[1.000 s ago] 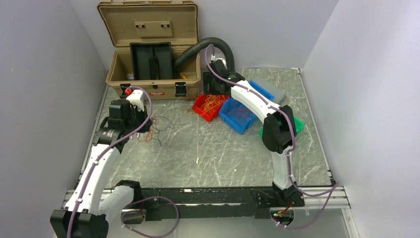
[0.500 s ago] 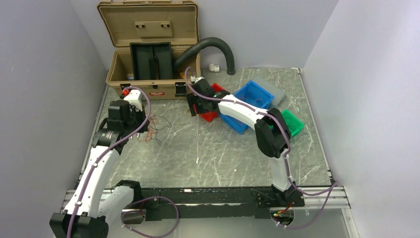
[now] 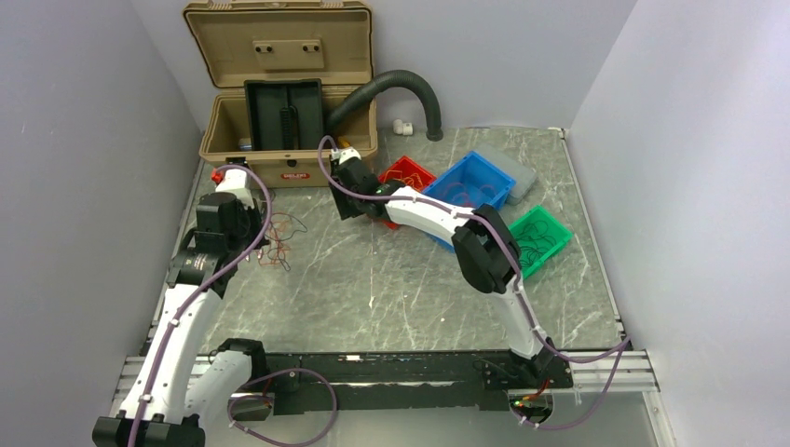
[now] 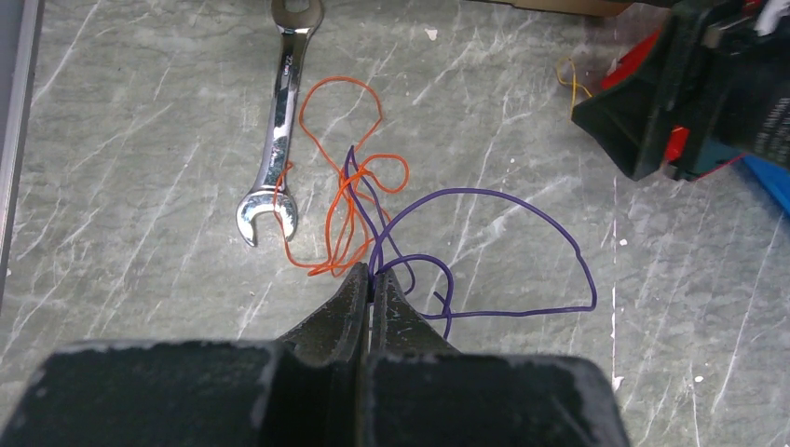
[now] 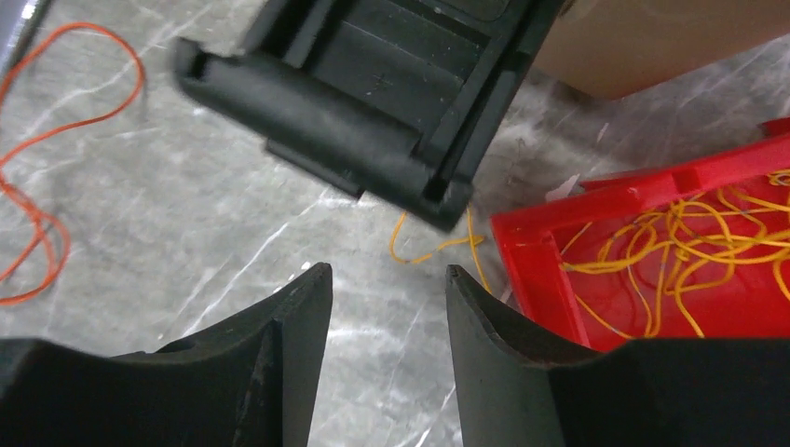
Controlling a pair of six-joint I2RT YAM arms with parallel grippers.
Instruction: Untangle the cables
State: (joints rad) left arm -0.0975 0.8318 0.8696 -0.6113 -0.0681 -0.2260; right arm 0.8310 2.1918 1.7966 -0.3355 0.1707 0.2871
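The cables lie as a small loose tangle (image 3: 282, 244) on the table's left side. In the left wrist view it is a thin orange wire (image 4: 347, 191) looped through a dark purple wire (image 4: 522, 209). My left gripper (image 4: 373, 276) is shut on the purple wire where it meets the orange loops. My right gripper (image 5: 387, 275) hovers open over bare table by the red bin (image 5: 550, 270), with nothing between its fingers. A stray yellow wire (image 5: 433, 250) lies just ahead of it. In the top view the right gripper (image 3: 348, 203) sits right of the tangle.
A steel wrench (image 4: 279, 121) lies beside the orange loops. The red bin (image 3: 407, 171) holds yellow wires; a blue bin (image 3: 477, 183) and a green bin (image 3: 538, 237) stand to its right. The open tan toolbox (image 3: 279, 112) and ribbed hose (image 3: 401, 82) stand at the back.
My right arm swung left from over the bins to the table in front of the toolbox, and its jaws narrowed. My left gripper shifted slightly to the left, still holding the wire.
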